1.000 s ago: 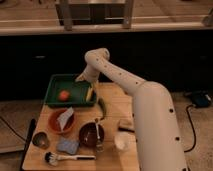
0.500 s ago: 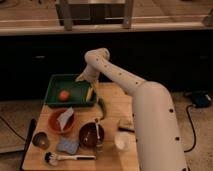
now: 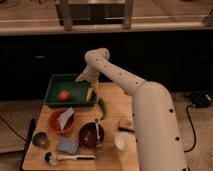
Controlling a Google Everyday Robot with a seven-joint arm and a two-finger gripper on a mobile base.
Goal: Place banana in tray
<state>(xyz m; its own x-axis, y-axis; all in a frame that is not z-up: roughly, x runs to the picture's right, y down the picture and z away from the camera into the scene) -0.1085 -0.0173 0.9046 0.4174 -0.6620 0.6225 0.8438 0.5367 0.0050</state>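
1. Far left on the wooden table (image 3: 116,107): the tray (image 3: 54,89), dark green, long side running left to right, a round red-orange fruit (image 3: 63,95) lying inside in its near left part.
2. Further right, at the tray's right end: the banana (image 3: 89,93), small and yellow, long axis running roughly far to near with a slight tilt, apparently resting inside the rim, just against the right wall.
3. Just outside that right wall, on the table: a dark green vegetable (image 3: 102,107), lying nearly parallel to the banana, not to be confused with it.
4. Above the tray's far right corner: the gripper (image 3: 81,78), pointing down and to the left, sitting just far of the banana's far tip. Banana therefore lies on the near side of the gripper and slightly right, very close.
5. Finger spread: cannot tell. Nothing yellow seen up at the gripper itself, so judged not carrying the fruit, though contact with its far tip cannot be ruled out.
6. Right of all this: the white arm (image 3: 125,82), sweeping from the large body at right up and over to the tray.
7. Judged: task at or close to its end, with a clean retreat up and away from the tray's right wall as the only likely need.
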